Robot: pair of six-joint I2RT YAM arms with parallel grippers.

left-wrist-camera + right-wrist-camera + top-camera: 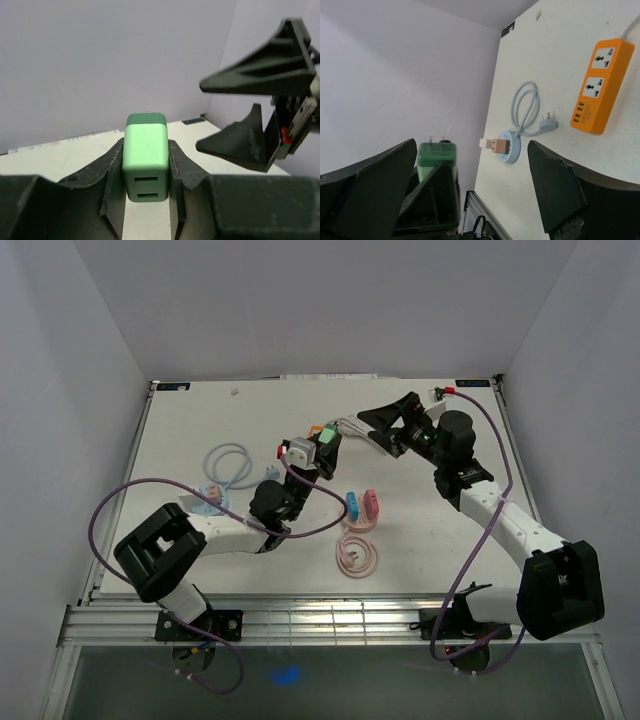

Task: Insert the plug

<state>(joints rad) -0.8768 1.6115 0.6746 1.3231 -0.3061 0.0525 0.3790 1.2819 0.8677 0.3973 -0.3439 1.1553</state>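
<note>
A green plug block [145,150] with two slots on its near face is clamped between the fingers of my left gripper [146,170], held up above the table. In the top view the left gripper [327,447] holds the plug [325,436] just beside the orange power strip [316,429], which it mostly hides. My right gripper [366,428] is open and empty, close to the right of the plug. In the right wrist view the plug [436,159] shows its metal prongs pointing up, and the orange power strip [600,87] lies flat on the table.
A light blue round hub [210,496] with a looped cable [230,462] lies to the left. A blue plug [352,506], a pink plug [371,503] and a coiled pink cable [357,553] lie in the middle front. White walls surround the table.
</note>
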